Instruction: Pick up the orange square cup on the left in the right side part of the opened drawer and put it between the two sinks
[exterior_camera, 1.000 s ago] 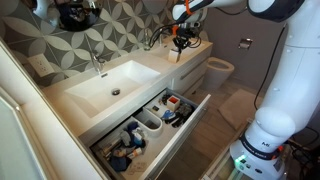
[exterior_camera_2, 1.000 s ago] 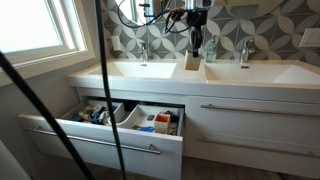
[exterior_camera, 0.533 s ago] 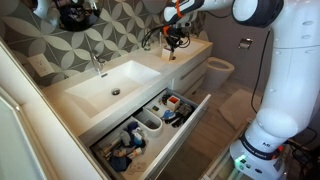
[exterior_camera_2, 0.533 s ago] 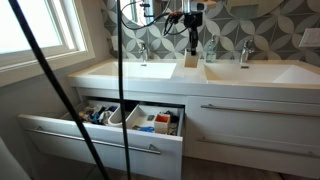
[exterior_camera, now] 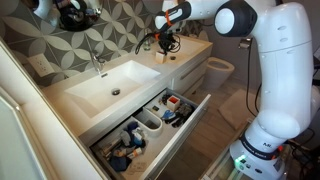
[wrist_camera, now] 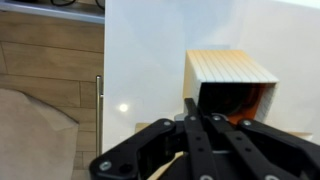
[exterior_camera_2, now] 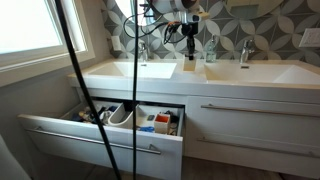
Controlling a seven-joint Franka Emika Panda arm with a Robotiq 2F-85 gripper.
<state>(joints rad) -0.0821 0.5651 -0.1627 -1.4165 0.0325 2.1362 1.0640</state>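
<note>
The orange square cup [wrist_camera: 230,82] is pale tan with ribbed sides and a dark orange inside. My gripper [wrist_camera: 192,108] is shut on its left wall and holds it just over the white countertop [wrist_camera: 150,60]. In both exterior views the gripper [exterior_camera: 165,42] [exterior_camera_2: 190,45] hangs over the strip between the two sinks, the near sink [exterior_camera: 105,85] [exterior_camera_2: 135,70] and the far sink [exterior_camera: 190,48] [exterior_camera_2: 245,72]. The cup [exterior_camera_2: 190,62] shows small and tan under the fingers. The opened drawer [exterior_camera: 150,125] [exterior_camera_2: 95,135] stands pulled out below the near sink.
Chrome taps [exterior_camera_2: 142,50] [exterior_camera_2: 245,52] stand behind each basin, and a small bottle [exterior_camera_2: 210,50] stands near the gripper. The drawer holds white oval tubs [exterior_camera: 150,122] and clutter. A toilet [exterior_camera: 218,70] is beyond the vanity. A black cable [exterior_camera_2: 75,90] crosses one exterior view.
My gripper has moved with the cup a little way, still over the strip between the sinks. The drawer has not changed.
</note>
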